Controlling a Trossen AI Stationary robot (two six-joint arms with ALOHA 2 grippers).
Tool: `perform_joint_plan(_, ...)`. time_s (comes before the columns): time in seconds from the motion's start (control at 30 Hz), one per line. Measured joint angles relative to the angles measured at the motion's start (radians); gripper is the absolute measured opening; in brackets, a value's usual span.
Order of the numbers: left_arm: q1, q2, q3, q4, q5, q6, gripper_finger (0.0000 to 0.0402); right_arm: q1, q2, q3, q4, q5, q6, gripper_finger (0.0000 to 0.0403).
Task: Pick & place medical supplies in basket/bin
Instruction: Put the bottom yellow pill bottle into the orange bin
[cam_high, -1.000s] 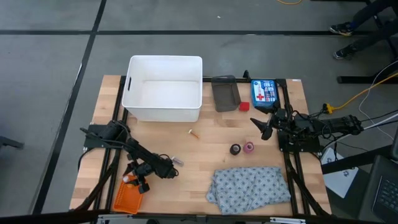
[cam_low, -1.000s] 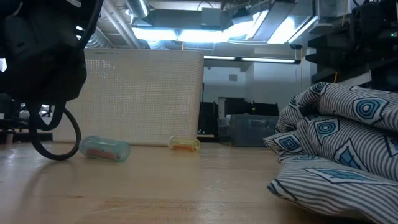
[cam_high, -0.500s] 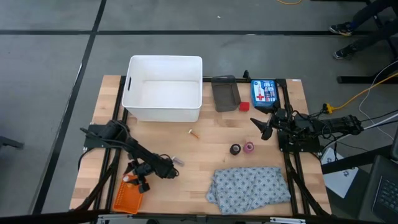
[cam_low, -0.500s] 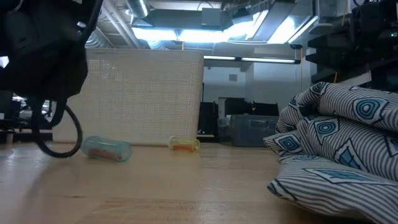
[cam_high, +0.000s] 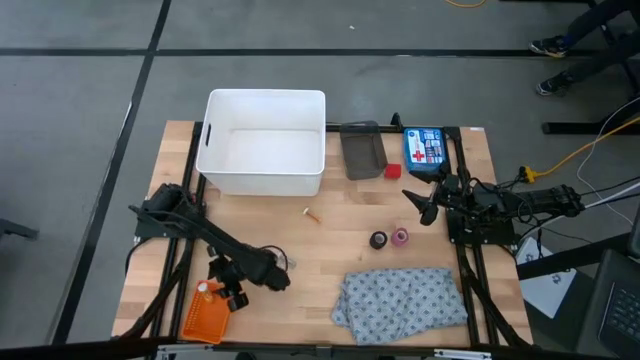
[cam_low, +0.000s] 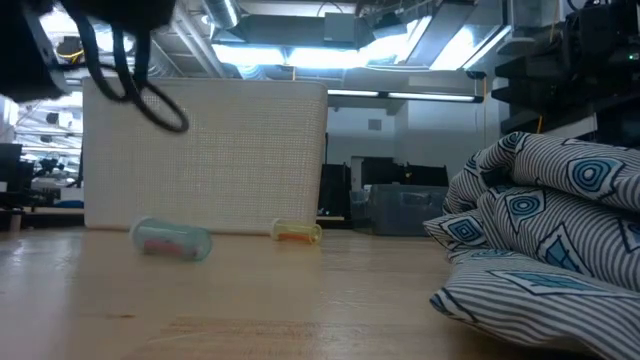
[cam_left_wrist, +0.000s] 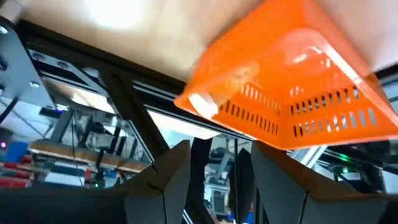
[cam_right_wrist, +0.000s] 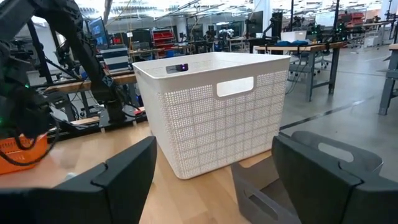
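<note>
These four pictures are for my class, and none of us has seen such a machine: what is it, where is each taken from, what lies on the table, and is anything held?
Two dark robot arms work at a wooden table. One camera looks down from above, one sits at table height, and one rides on each wrist. The left gripper hangs open over the small flat orange mesh basket, holding nothing. The right gripper waits open at the table's right side. On the table lie a white plastic tub, a grey patterned cloth, a pink roll and a dark roll.
</note>
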Motion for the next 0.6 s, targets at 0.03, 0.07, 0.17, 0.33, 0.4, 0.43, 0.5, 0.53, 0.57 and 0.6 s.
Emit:
perform_joint_plan(0.03, -0.012, -0.007, 0.010, 0.012, 0.002, -0.013, 0.0161, 0.000, 0.000, 0.000, -0.001, 0.000, 0.002, 0.0318)
perform_joint_plan(0.07, -0.021, -0.016, 0.018, 0.034, 0.004, -0.030, 0.0155, 0.000, 0.000, 0.000, -0.002, 0.000, 0.003, 0.0318)
perform_joint_plan(0.17, -0.057, -0.041, 0.023, 0.164, -0.016, -0.104, 0.0123, 0.000, 0.000, 0.000, -0.002, 0.000, 0.003, 0.0318)
perform_joint_plan(0.33, -0.118, -0.061, 0.024, 0.346, -0.101, -0.220, 0.0050, 0.000, 0.000, 0.000, -0.002, 0.000, 0.016, 0.0318)
perform_joint_plan(0.4, -0.146, -0.060, 0.024, 0.355, -0.131, -0.261, 0.0021, 0.000, 0.000, 0.000, -0.002, 0.000, 0.018, 0.0318)
perform_joint_plan(0.43, -0.159, -0.059, 0.024, 0.353, -0.140, -0.279, 0.0011, 0.000, 0.000, 0.000, -0.002, 0.000, 0.018, 0.0318)
perform_joint_plan(0.5, -0.189, -0.059, 0.024, 0.352, -0.170, -0.317, 0.0005, 0.000, 0.000, 0.000, -0.002, 0.000, 0.018, 0.0318)
perform_joint_plan(0.53, -0.203, -0.059, 0.024, 0.352, -0.192, -0.339, 0.0005, 0.000, 0.000, 0.000, -0.002, 0.000, 0.018, 0.0318)
perform_joint_plan(0.57, -0.217, -0.059, 0.024, 0.352, -0.212, -0.361, 0.0004, 0.000, 0.000, 0.000, -0.002, 0.000, 0.020, 0.0318)
perform_joint_plan(0.6, -0.230, -0.059, 0.024, 0.352, -0.229, -0.380, 0.0003, 0.000, 0.000, 0.000, -0.002, 0.000, 0.024, 0.0318)
